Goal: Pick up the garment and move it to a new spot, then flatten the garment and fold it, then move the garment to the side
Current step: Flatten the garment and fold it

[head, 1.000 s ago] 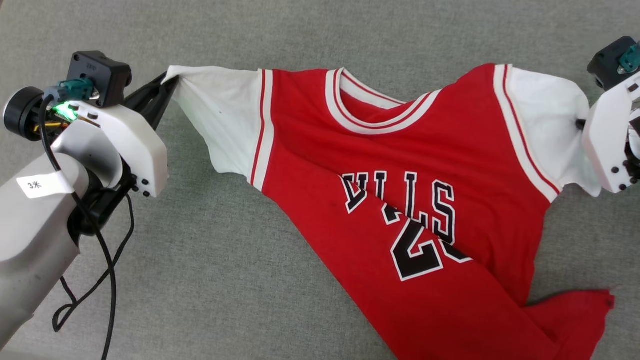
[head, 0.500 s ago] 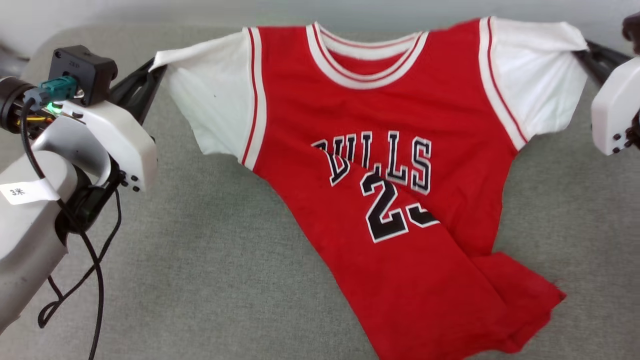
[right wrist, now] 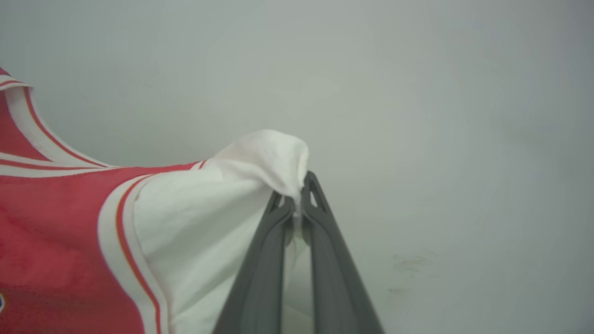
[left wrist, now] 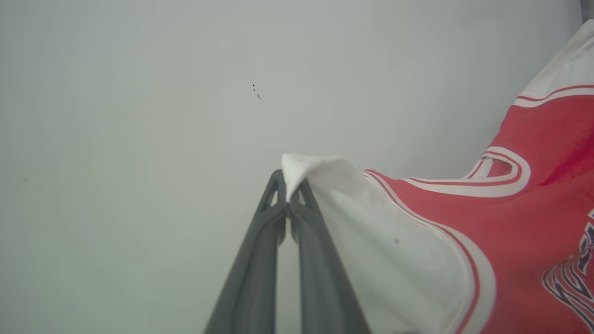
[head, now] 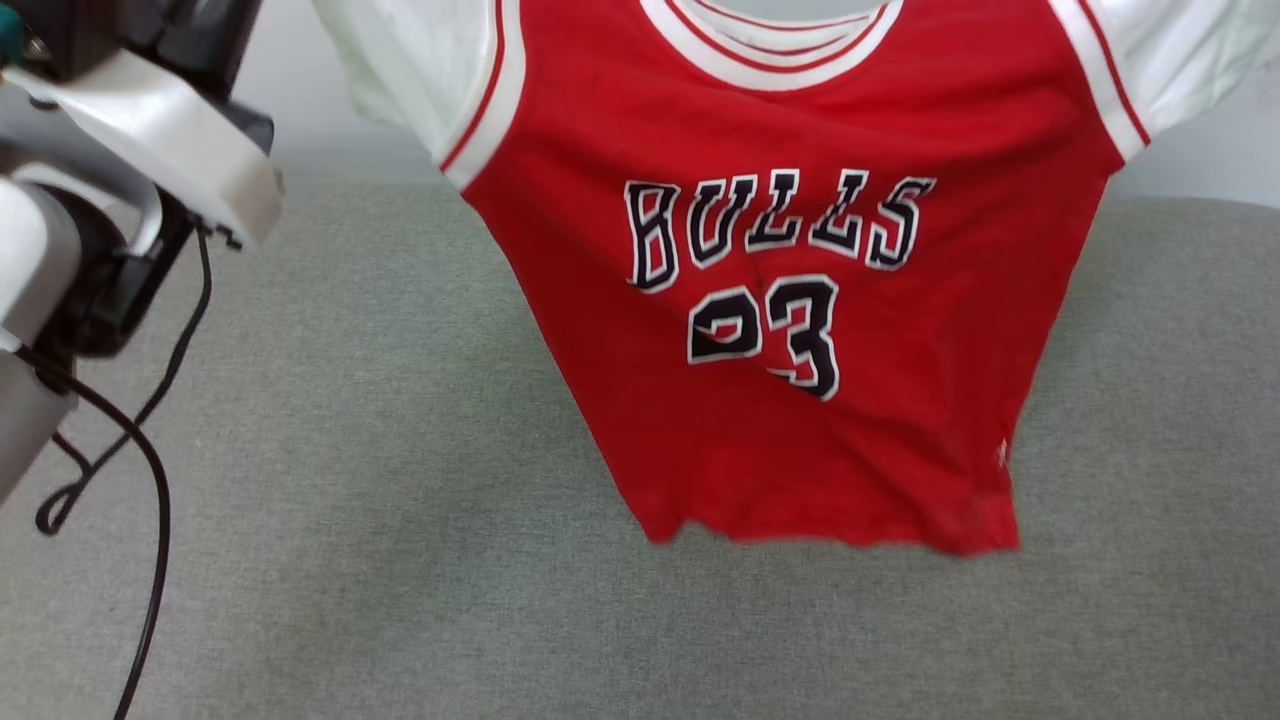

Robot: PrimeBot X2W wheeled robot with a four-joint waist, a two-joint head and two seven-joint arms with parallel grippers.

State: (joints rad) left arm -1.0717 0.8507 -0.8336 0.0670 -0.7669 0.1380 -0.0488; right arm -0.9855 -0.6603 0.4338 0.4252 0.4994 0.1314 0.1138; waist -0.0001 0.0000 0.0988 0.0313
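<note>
**A:** Head view first. What has changed?

**B:** The garment (head: 780,300) now hangs by its white sleeves, front facing the camera, and its hem looks clear of the grey worktop (head: 350,580). Half a second ago its lower half lay bunched on that surface. The camera has tipped up too, so a pale wall shows behind the collar. I'd say the pick-up is done and the carry to a new spot comes next.

**A:** Left wrist view?

**B:** The left gripper (left wrist: 288,185) is pinched tight on a sleeve tip, with white cloth poking out between its fingers.

**A:** Right wrist view?

**B:** The right gripper (right wrist: 299,195) clamps the other sleeve the same way.

**A:** And compared with a second ago?

**B:** Then a diagonal fold crossed the lettering. Now the letters and number read almost flat.
</note>
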